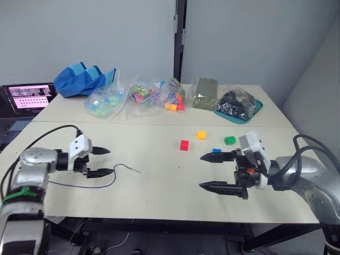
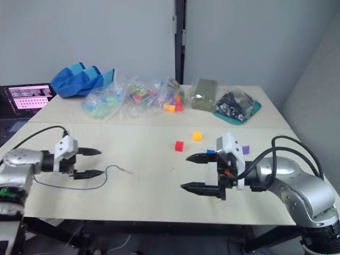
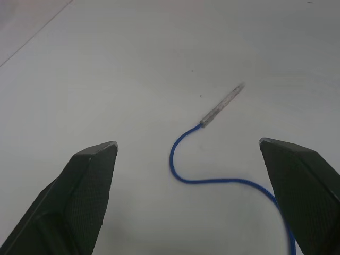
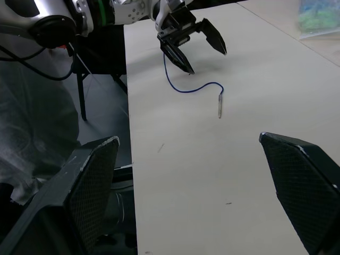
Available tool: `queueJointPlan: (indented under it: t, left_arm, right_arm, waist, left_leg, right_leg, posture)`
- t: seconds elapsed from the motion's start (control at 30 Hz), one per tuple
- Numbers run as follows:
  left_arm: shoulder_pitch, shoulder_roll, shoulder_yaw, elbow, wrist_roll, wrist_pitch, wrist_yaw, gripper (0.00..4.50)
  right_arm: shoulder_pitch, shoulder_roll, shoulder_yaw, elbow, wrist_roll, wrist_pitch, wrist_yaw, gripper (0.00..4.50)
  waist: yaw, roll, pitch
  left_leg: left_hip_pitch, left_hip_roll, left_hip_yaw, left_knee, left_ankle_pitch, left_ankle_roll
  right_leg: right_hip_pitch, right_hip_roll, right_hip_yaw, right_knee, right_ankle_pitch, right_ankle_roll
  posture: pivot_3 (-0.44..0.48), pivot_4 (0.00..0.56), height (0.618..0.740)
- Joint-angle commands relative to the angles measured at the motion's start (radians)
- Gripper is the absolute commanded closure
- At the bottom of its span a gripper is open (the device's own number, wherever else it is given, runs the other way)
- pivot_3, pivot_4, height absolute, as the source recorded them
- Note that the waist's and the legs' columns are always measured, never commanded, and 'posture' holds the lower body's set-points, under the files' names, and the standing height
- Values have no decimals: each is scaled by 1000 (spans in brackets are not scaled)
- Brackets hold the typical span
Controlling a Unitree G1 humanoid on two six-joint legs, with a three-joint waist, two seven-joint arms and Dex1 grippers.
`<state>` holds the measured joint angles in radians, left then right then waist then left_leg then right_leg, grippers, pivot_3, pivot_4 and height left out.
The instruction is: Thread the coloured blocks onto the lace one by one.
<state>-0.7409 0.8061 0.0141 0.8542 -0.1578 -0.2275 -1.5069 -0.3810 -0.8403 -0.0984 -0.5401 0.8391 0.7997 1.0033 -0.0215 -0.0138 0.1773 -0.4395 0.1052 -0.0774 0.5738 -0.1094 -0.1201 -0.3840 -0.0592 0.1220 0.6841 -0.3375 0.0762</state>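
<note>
Right gripper [image 1: 208, 170] fingers spread, empty, left gripper [image 1: 107, 161] likewise, over lace [image 3: 197, 171], blocks [image 1: 184, 145] apart.

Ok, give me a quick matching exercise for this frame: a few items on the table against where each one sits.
Things:
1. small red plastic cube
2. thin dark-blue lace
3. small green plastic cube
4. blue fabric bag

Places:
A. far left corner of the table
B. just ahead of the left gripper
C. beside the right gripper
D. mid-table, near the orange-yellow cube

Pairs: 1-D, 2-B, 3-C, 4-A
</note>
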Motion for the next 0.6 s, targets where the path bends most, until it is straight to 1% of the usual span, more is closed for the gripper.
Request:
queueJointPlan:
  t: [0.03,0.1,0.2,0.33,0.43,0.57,0.6]
  left_arm:
    - [-74,-22,-30,78,35,-68,-31,0]
    - [-114,-42,-57,132,64,-71,-45,0]
    - [-162,-66,-104,218,123,-144,-62,0]
    - [-210,-99,-129,311,176,-217,-36,0]
    - [-230,-117,-136,353,203,-246,-27,856]
    - [-246,-141,-139,388,232,-259,7,2220]
    - [-249,-145,-138,393,235,-258,7,2504]
  right_arm:
    - [11,-24,-45,-82,47,28,-43,28]
    - [17,-23,-60,-108,79,46,-75,28]
    - [25,-24,-78,-132,109,61,-116,28]
    - [54,-41,-96,-145,108,54,-142,28]
    - [75,-52,-111,-153,116,52,-152,0]
    - [112,-83,-121,-173,113,45,-131,0]
    - [121,-90,-125,-177,115,43,-126,0]
  waist:
    - [1,0,0]
    - [-1,0,0]
    - [-1,0,0]
    - [1,0,0]
    - [4,-1,0]
    - [4,-1,0]
    - [5,-1,0]
  left_leg:
    - [0,0,0,0,0,0]
    - [0,0,0,0,0,0]
    - [0,0,0,0,0,0]
    - [0,0,-1,0,0,0]
    - [0,0,-1,0,0,0]
    - [0,0,-1,0,0,0]
    - [0,0,-1,0,0,0]
  right_leg:
    - [0,0,0,0,0,0]
    - [0,0,0,0,0,0]
    - [0,0,0,0,0,0]
    - [1,0,0,0,0,0]
    - [1,0,-1,0,0,0]
    - [1,0,-1,0,0,0]
    - [1,0,-1,0,0,0]
  posture:
    - [0,150,740]
    - [0,150,740]
    - [0,150,740]
    - [0,150,740]
    - [0,150,740]
    - [0,150,740]
    - [0,150,740]
